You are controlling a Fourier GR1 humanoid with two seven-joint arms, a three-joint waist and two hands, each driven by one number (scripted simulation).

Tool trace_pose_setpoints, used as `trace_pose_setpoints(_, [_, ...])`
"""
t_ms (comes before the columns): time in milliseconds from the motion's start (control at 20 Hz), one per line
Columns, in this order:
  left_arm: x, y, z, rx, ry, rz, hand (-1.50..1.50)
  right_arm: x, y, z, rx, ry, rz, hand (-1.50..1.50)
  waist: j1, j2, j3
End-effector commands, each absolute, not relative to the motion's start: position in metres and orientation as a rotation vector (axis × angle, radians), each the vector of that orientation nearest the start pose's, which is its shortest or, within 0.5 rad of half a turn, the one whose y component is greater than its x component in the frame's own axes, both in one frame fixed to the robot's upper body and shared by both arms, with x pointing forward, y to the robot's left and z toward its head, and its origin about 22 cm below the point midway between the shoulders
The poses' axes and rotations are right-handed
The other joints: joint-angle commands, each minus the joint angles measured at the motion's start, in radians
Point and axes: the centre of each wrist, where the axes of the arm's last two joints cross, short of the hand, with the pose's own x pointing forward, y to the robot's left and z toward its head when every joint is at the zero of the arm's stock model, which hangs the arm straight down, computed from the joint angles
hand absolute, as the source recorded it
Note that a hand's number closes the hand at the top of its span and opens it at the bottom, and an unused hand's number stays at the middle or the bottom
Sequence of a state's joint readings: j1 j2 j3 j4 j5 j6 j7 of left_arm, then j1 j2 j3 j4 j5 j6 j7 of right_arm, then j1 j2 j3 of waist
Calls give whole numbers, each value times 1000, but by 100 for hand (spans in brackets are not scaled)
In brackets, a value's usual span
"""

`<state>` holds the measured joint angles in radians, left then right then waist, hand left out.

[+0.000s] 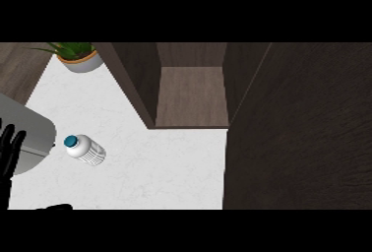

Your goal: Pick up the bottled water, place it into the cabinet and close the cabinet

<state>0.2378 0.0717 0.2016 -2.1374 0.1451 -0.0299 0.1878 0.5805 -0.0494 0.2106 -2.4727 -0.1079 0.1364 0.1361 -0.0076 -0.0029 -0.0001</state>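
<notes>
The bottled water (85, 150) stood untouched on the white table (160, 167), left of the open cabinet (193, 98) and well apart from its shelf. The left hand (9, 147) rested open at the view's left edge, fingers up; the right hand was unseen. A sound grasp would probably wrap the bottle's body below the blue cap, keeping it upright before lifting it toward the shelf.
</notes>
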Motion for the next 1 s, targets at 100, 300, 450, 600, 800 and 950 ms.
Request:
trace_pose_setpoints(100, [170,307,54,234,-1721,169,-150,66,-226,150,149,-1844,38,-150,-5,1,-1])
trace_pose_setpoints(300, [173,321,41,309,-1687,184,-150,61,-223,152,152,-1838,49,-150,-4,1,-1])
trace_pose_setpoints(450, [182,336,18,269,-1644,197,-150,53,-222,143,135,-1849,42,-150,-12,0,-1])
trace_pose_setpoints(600, [191,328,-12,251,-1646,194,-150,54,-223,150,150,-1852,73,-150,-9,2,-1])
trace_pose_setpoints(800, [205,333,-38,272,-1624,202,-150,48,-227,142,155,-1841,77,-150,-16,1,-1])
trace_pose_setpoints(950, [213,353,-51,273,-1614,264,-150,46,-230,149,153,-1850,77,-150,-13,3,-1])
